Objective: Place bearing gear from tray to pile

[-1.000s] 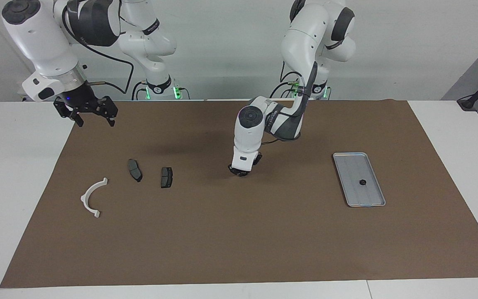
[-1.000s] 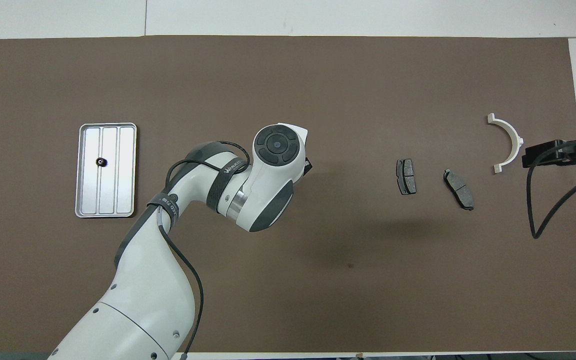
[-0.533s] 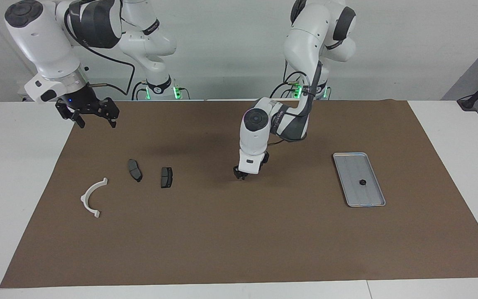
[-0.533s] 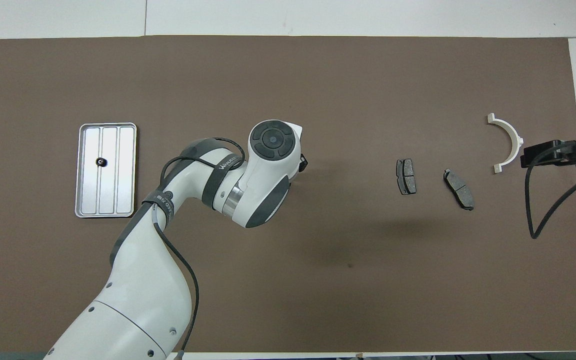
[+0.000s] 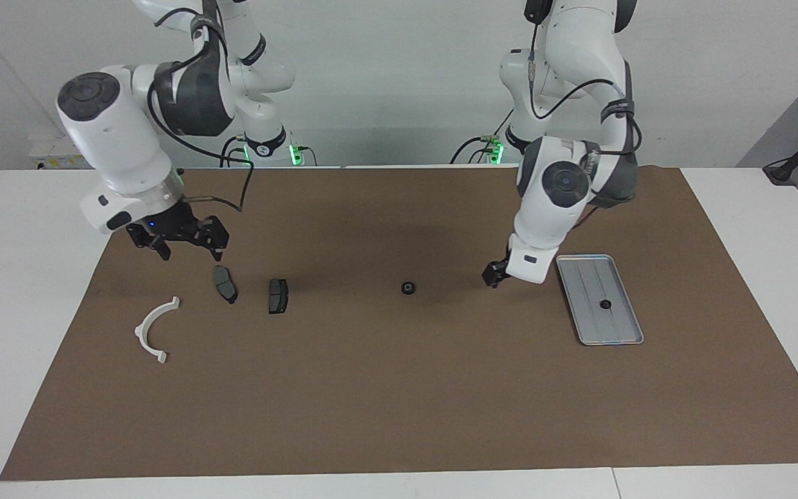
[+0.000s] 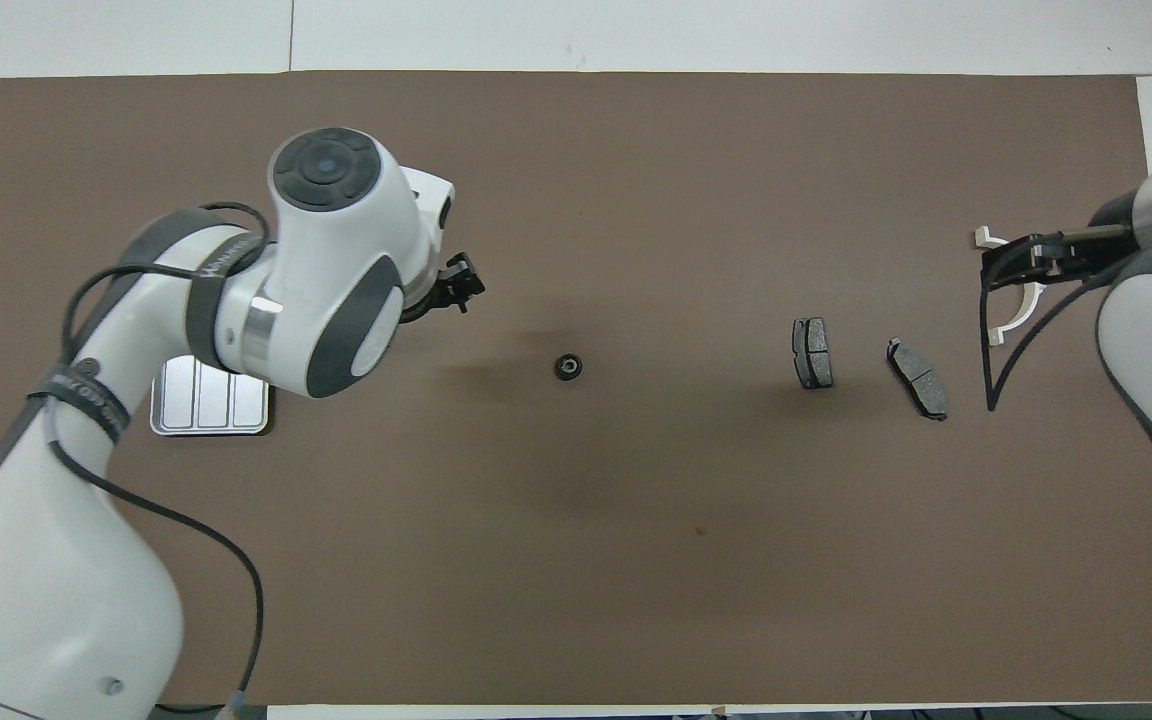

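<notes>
The silver tray [image 5: 587, 283] lies toward the left arm's end of the mat, with one small black bearing gear [image 5: 605, 303] in it. A second bearing gear [image 5: 408, 287] lies alone on the mat's middle [image 6: 567, 367]. The pile lies toward the right arm's end: a white half-ring bracket [image 5: 155, 327] and two brake pads [image 5: 224, 283] [image 5: 278, 296]. My left gripper [image 5: 494, 273] hangs empty over the mat between the loose gear and the tray. My right gripper [image 5: 181, 242] is open and empty, high over the white bracket.
A brown mat [image 5: 399, 402] covers most of the white table. In the overhead view my left arm hides most of the tray [image 6: 211, 408], and my right gripper [image 6: 1026, 258] covers part of the bracket [image 6: 1009, 325].
My left gripper has risen from the mat's middle and swung toward the tray, leaving a bearing gear lying there. My right gripper has come down and inward toward the brake pads.
</notes>
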Controlling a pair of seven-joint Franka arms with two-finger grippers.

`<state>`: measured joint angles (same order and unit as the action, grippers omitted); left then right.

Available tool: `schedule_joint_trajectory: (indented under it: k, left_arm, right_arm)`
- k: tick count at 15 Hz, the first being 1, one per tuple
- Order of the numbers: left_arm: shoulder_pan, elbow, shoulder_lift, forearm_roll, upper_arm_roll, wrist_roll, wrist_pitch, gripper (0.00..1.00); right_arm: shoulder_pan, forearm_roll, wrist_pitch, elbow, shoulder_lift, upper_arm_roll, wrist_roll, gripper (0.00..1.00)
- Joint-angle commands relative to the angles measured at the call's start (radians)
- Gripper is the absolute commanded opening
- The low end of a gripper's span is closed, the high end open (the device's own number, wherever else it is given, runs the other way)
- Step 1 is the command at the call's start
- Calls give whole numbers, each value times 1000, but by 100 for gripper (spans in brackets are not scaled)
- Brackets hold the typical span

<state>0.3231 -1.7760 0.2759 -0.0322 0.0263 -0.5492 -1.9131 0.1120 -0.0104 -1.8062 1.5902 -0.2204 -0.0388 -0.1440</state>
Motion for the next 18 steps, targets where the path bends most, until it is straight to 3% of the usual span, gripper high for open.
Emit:
schedule_joint_trajectory:
  k: [1,2,4,8,12,18]
  left_arm:
    - [-131,-98,-57,0,-12,228,-36,100]
    - [-192,-111,-57,0,-14,336,-62,100]
    - [-254,-160,-66,0,-12,448,-153,89]
    - [-274,-230,-40,3,-9,456,-303,70]
    - [-308,-230,-21,81,-9,498,-314,60]
    - [-338,-234,0,91,-9,523,-372,59]
  right_arm:
    - [96,-6,-7,-148,-152,2,-168,100]
    - [144,-6,-31,-157,-178,2,-249,100]
    - [249,-5,-79,-159,-226,2,-404,100]
    - [406,10,-140,-164,-307,2,-641,100]
    - [437,61,-213,-157,-335,33,-640,100]
    - [480,56,-245,-138,-343,60,-536,100]
